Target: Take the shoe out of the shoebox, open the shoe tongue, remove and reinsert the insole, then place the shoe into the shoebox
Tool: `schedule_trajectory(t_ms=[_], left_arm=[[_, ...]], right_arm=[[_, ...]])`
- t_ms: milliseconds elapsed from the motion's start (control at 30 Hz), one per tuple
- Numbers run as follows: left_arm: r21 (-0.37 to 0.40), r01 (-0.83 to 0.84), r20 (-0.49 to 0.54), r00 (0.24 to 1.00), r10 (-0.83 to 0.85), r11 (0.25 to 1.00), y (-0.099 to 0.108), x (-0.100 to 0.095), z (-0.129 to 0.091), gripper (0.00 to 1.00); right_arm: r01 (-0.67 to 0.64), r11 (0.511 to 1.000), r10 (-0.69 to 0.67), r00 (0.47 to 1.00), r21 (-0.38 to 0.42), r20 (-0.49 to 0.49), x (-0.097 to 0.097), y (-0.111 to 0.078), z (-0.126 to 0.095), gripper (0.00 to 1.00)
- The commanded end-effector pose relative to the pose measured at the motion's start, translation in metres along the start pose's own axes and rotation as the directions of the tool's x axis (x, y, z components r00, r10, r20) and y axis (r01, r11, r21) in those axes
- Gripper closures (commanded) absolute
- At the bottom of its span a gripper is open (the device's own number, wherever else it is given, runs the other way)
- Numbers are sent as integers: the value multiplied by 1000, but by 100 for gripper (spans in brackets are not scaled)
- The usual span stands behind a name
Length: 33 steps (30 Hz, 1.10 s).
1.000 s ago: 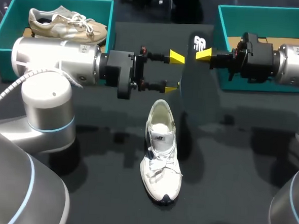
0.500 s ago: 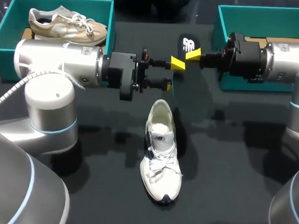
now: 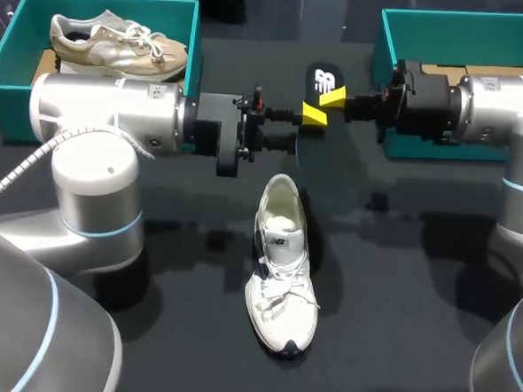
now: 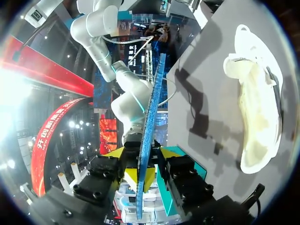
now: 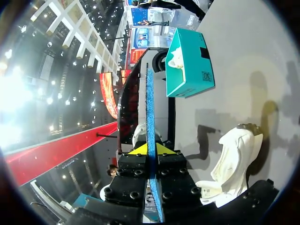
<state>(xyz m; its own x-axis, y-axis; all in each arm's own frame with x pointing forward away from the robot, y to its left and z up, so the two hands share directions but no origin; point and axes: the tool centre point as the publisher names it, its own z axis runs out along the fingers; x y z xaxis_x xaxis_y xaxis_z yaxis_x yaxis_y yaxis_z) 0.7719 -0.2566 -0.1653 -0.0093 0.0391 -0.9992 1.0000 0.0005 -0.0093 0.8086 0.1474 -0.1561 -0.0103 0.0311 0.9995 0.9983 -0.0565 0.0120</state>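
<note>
Shoe [image 3: 279, 268] was seen on the counter [image 3: 395, 329], 6 o'clock of the insole [image 3: 325, 79]; shoebox [image 3: 468, 18] was parked at 2 o'clock. Insole was pinched by the right hand [image 5: 151, 149], left hand [image 4: 140, 152] was spread open around it.

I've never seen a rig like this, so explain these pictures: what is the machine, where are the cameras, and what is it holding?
It is a two-armed robot at a dark table. One picture looks down from above; the two round ones come from a camera on each wrist. On the table lie a white shoe, the left shoebox with a beige shoe inside, and the right shoebox. The right gripper is clamped on a dark insole, held on edge above the table. The left gripper is at the insole too; whether it grips, I cannot tell.
</note>
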Motion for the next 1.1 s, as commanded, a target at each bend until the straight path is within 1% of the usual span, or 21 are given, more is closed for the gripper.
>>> schedule_trajectory(t_ms=[33,100,167,200,267,533,567,600,633,767,867,1100], left_arm=[[-6,-4,0,1000,4,1000,0,2,3,64],[-7,-5,-2,1000,5,1000,1,2,3,69],[-8,-7,-3,1000,7,1000,1,2,3,81],[-8,-7,-4,1000,7,1000,1,3,4,85],[-8,-8,-5,1000,8,1000,1,3,4,100],[-6,-21,-9,1000,21,1000,0,4,2,100],[-6,-23,-9,1000,23,1000,-1,3,0,100],[-7,-24,-9,1000,24,1000,-1,3,-2,100],[-8,-26,-10,1000,26,1000,-2,2,-6,100],[-17,-28,-16,999,28,999,-4,0,-20,100],[-22,-12,-28,1000,12,1000,-6,0,-36,100],[-41,39,-51,998,-41,998,-14,1,-62,100]], right_arm=[[-3,1000,3,1000,1,0,-1,1,3,100],[-3,1000,3,1000,1,1,-1,1,4,100],[-4,1000,4,1000,1,0,-1,1,5,100],[-4,1000,4,1000,1,0,-1,1,5,100],[-6,1000,6,1000,2,-2,-1,1,6,100],[-4,1000,4,1000,-6,-13,-2,0,7,100],[7,1000,-8,1000,-10,-24,-2,-1,6,89],[10,1000,-10,1000,-12,-26,-2,-2,5,60],[14,1000,-15,999,-13,-30,-2,-3,2,0],[30,999,-32,999,-32,-43,-1,-9,-9,0],[52,998,-54,997,-46,-53,0,-14,-19,0],[89,994,-92,994,-56,-56,2,-31,-46,0]])
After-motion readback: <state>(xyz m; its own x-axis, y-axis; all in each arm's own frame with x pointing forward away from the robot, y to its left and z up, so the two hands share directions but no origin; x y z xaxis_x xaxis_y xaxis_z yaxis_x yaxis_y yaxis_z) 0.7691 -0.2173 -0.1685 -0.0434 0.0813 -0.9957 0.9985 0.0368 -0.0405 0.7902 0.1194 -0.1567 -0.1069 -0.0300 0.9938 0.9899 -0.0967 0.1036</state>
